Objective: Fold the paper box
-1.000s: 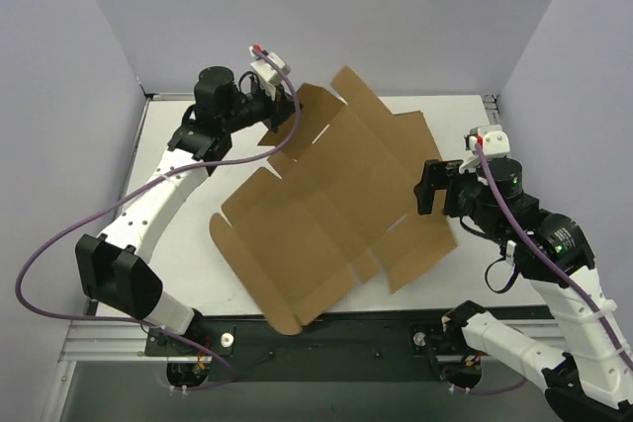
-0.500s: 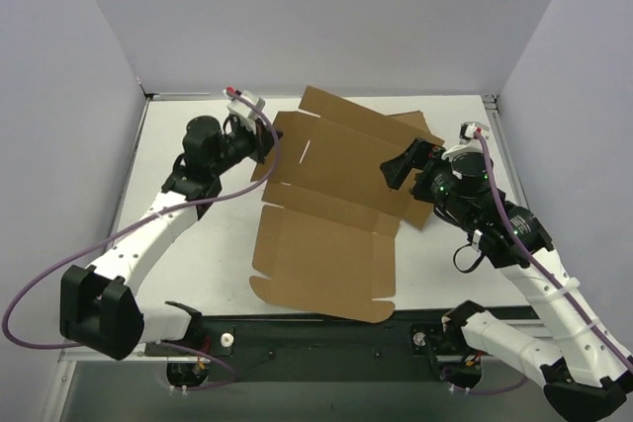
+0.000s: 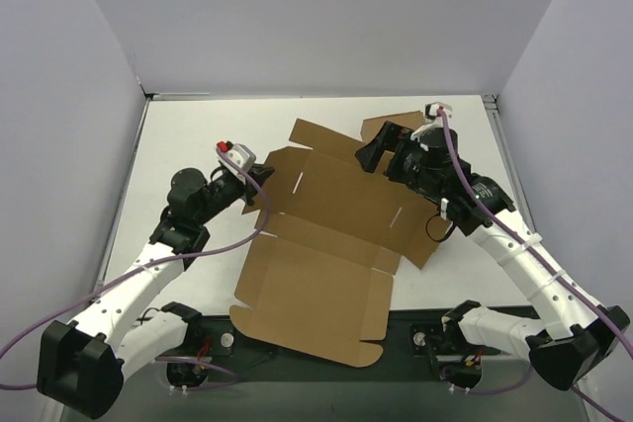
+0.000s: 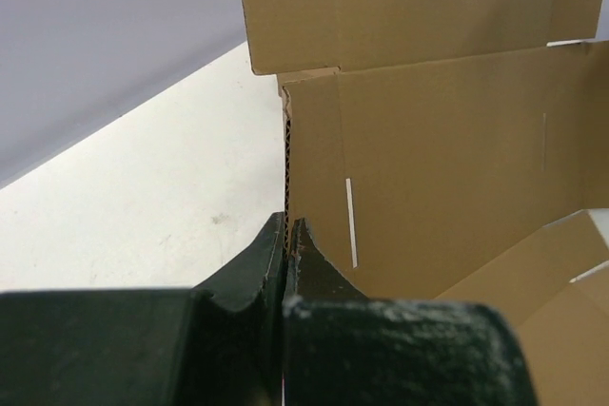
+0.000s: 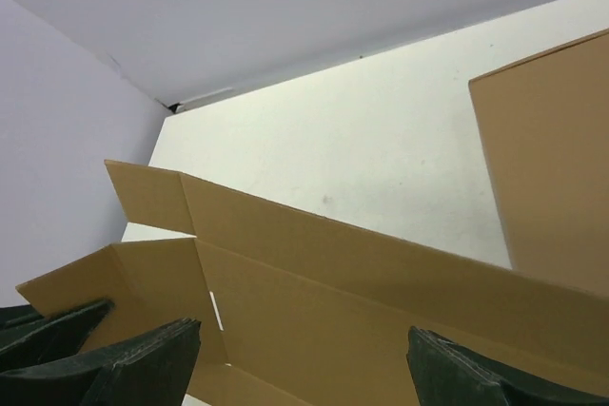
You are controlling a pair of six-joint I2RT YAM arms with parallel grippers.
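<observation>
We see the paper box (image 3: 316,274) as a plain brown die-cut sheet with creased panels, thin slits and loose flaps. It is spread across the middle of the white surface (image 3: 188,135), its far panels tilted up. The left pincer (image 4: 288,225) is clamped on its left edge. The right pincer (image 5: 304,330) is spread wide over the far right flap, gripping nothing.
</observation>
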